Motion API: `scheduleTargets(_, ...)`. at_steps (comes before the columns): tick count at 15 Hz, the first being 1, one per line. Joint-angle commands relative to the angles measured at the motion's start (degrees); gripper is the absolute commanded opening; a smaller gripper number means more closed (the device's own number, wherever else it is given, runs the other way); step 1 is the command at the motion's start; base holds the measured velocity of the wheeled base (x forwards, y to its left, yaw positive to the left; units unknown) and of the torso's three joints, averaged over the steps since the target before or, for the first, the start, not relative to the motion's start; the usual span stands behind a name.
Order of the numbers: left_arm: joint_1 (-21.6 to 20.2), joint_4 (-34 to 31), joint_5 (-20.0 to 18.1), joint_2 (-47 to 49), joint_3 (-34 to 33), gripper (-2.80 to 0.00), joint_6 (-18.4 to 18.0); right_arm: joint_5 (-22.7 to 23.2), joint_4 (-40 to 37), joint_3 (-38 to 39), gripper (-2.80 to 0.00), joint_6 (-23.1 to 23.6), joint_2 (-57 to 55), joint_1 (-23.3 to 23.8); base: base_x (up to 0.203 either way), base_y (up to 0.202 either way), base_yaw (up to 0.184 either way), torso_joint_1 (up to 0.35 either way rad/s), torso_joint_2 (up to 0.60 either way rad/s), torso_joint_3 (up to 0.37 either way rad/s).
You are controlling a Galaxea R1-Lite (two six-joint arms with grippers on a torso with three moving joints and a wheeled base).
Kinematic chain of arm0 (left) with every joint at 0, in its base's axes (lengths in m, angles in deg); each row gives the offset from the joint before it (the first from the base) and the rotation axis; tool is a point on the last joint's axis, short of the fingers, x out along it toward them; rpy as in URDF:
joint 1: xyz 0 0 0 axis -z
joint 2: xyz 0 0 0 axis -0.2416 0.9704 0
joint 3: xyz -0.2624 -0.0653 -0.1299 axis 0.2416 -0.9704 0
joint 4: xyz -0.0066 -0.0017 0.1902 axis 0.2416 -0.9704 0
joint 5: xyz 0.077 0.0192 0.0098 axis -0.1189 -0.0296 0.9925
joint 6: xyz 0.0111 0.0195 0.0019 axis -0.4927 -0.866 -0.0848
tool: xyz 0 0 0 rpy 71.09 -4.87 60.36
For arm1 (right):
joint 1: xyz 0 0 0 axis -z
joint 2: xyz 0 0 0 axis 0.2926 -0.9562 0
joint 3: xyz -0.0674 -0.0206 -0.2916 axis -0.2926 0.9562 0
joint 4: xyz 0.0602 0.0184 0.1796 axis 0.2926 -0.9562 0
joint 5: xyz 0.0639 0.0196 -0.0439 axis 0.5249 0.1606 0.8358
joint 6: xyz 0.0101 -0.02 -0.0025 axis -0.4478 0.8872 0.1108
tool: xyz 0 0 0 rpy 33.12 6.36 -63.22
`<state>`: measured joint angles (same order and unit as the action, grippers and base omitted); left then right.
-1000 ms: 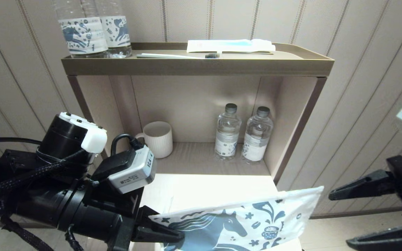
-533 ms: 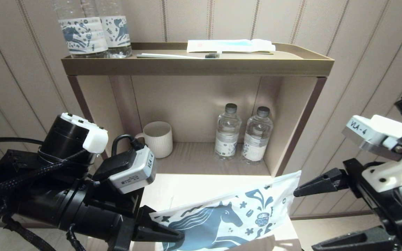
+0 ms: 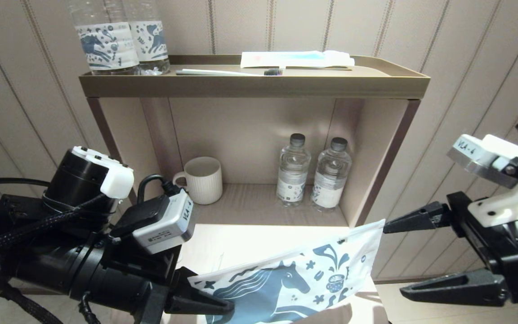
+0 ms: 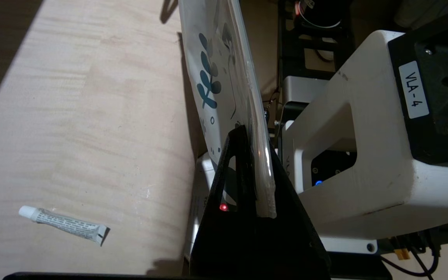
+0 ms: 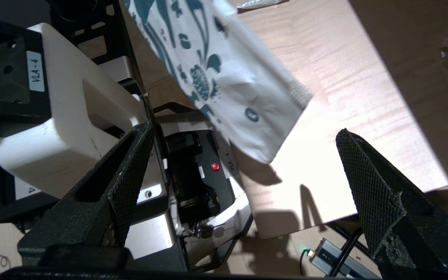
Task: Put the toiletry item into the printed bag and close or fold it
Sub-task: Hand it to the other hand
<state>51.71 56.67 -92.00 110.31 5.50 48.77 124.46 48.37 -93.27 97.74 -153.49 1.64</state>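
white printed bag (image 3: 295, 288) in left tool (image 3: 223, 307)

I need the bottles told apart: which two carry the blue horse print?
The two bottles on the shelf's top, at its left end; the capped pair in the cubby below wear plainer labels.

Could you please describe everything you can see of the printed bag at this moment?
The printed bag is a flat, oblong white pouch of thin, slightly crinkled plastic, printed with a dark blue-grey horse, leaves and small doodles. It hangs in the air above the pale wooden tabletop, tilted, its far end higher. The left end effector is shut on its lower end; the far end hangs free, just short of the open right end effector. Its contents cannot be seen.
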Motion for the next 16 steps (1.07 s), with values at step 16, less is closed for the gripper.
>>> scheduleTargets(16, 0.1, -0.2, -0.6, -0.7, -0.5, -2.80, -0.3, 12.3, 11.7, 0.4, 0.00, -2.8, -10.8, -4.2, 0.000, 0.000, 0.000, 0.000, 0.00, 0.000)
